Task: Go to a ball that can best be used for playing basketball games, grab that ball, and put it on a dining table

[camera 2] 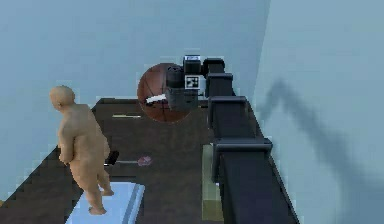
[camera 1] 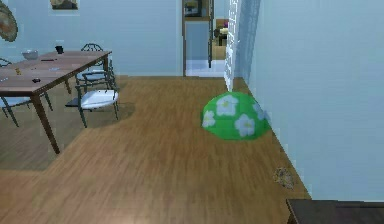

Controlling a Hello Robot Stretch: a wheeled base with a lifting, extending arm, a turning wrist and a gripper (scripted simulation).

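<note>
An orange-brown basketball (camera 2: 155, 100) with dark seams shows in the arm side view, at the far end of a dark tabletop (camera 2: 160, 150) near the pale wall. My gripper (camera 2: 172, 92) lies right against the ball, its white marker squares overlapping it, at the end of the dark arm (camera 2: 235, 130). The ball's lower part sits against the tabletop, so I cannot tell whether the gripper holds it. A wooden dining table (camera 1: 50, 72) stands at the forward view's left, with small items on top.
A tan figure statue (camera 2: 83, 145) on a white base (camera 2: 110, 205) stands on the dark table, with small bits nearby. Chairs (camera 1: 98, 97) ring the dining table. A green dome with white flowers (camera 1: 236, 115) sits on the wood floor by the wall. A doorway (camera 1: 197, 40) lies ahead.
</note>
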